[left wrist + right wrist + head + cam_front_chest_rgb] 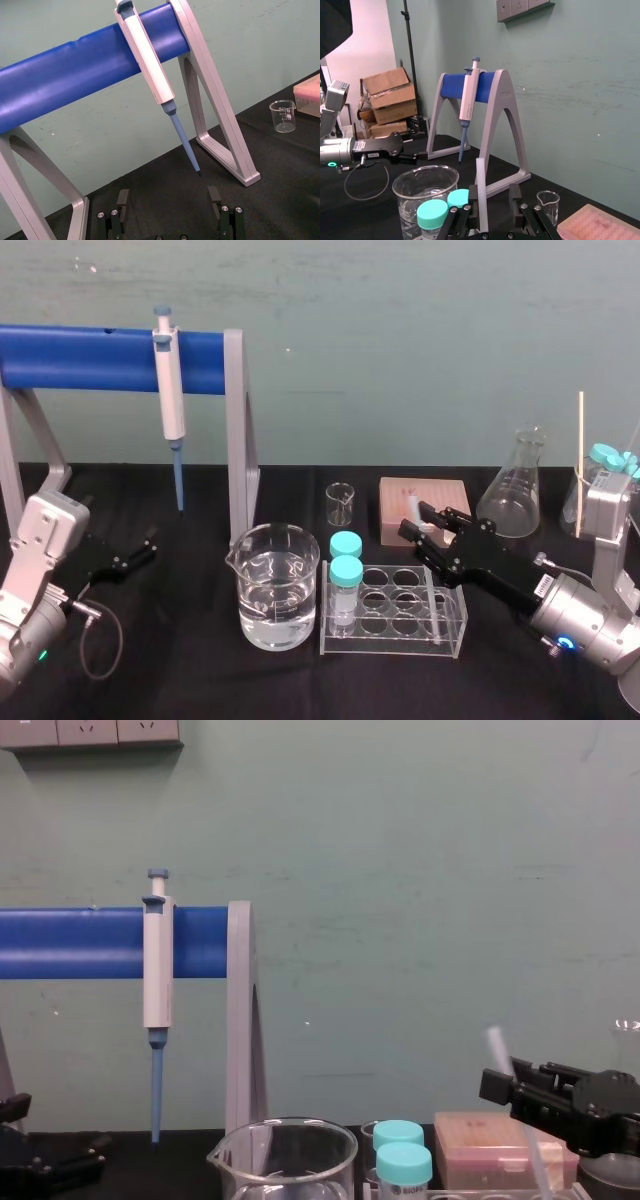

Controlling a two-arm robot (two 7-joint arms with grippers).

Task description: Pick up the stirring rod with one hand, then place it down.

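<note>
Black tabletop in front of a pale green wall. A stirring rod, thin, straight and translucent white, leans in a clear tube rack. Its lower end sits in the rack below the fingers, and its top pokes up just past the fingertips. It looks light, stiff, smooth and probably brittle, so a gentle pinch on the upper shaft, between the fingers, seems best. The right gripper reaches in low and nearly level, with its fingers apart on either side of the rod and not clamped on it. The rod stands nearer one finger. The left gripper rests low, well away from the rod, fingers apart.
</note>
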